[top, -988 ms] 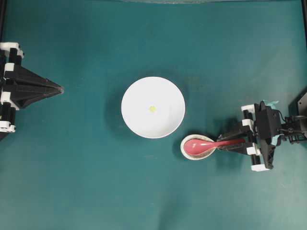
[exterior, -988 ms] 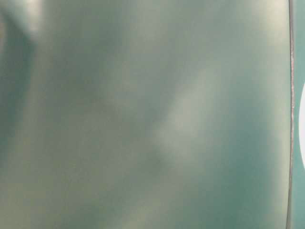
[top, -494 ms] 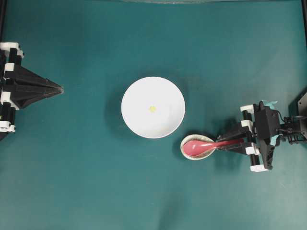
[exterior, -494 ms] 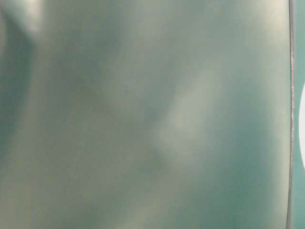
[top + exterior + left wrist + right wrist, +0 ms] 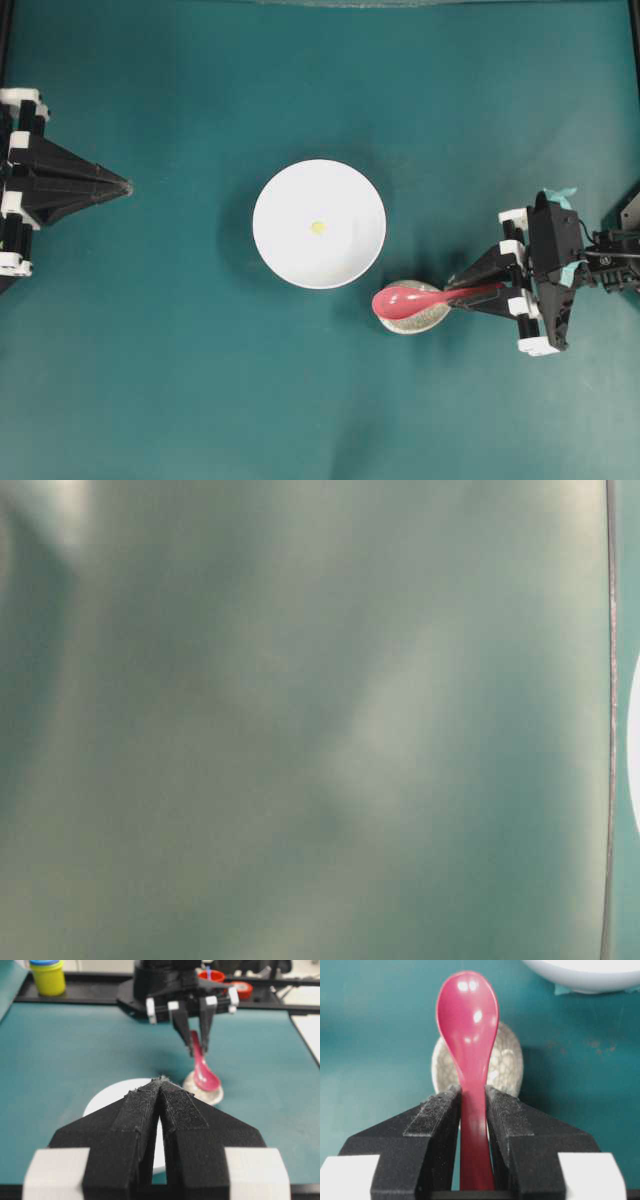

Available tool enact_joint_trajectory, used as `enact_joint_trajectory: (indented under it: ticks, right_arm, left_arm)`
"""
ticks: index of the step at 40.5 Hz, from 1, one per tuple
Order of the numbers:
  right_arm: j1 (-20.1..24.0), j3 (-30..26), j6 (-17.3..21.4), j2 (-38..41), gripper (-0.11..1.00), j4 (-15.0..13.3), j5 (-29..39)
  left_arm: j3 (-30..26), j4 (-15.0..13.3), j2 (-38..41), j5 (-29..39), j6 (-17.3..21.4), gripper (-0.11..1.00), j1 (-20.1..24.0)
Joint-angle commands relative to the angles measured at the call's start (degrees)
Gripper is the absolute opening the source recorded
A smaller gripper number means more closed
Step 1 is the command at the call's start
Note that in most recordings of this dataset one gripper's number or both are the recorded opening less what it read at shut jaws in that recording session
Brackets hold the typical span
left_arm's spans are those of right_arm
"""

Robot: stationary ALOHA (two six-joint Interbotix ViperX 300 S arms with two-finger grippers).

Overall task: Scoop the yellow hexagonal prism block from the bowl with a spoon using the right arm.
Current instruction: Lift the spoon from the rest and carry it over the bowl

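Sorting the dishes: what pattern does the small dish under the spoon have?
Off-white with a dark crackle pattern, clearest in the right wrist view.

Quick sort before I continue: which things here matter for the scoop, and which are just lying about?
In the job:
- spoon, clamped in the right gripper
- yellow block
- white bowl holding it

Lying about:
- speckled dish below the spoon
- left gripper, parked, jaws shut
- yellow jar, red containers behind the table

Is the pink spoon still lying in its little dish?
No, lifted: the right tool grips the spoon above the speckled dish.
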Motion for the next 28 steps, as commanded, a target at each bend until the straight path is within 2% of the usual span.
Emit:
enact_joint_trajectory:
  ticks: [1, 13, 28]
  right_arm:
    - [-0.8, -2.1, -0.2, -2.9, 0.23, 0.1, 3.2]
    - [-5.4, -7.2, 0.1, -9.0, 0.23, 0.1, 14.9]
    - [-12.1, -17.1, 0.4, -10.4, 0.23, 0.1, 33.2]
  left_arm:
    - [-1.2, 0.2, 0.4, -0.3, 0.0, -0.01, 0.0]
    - [-1.2, 0.2, 0.4, 0.4, 0.2, -0.01, 0.0]
    - [-1.3, 0.3, 0.4, 2.4, 1.1, -0.01, 0.0]
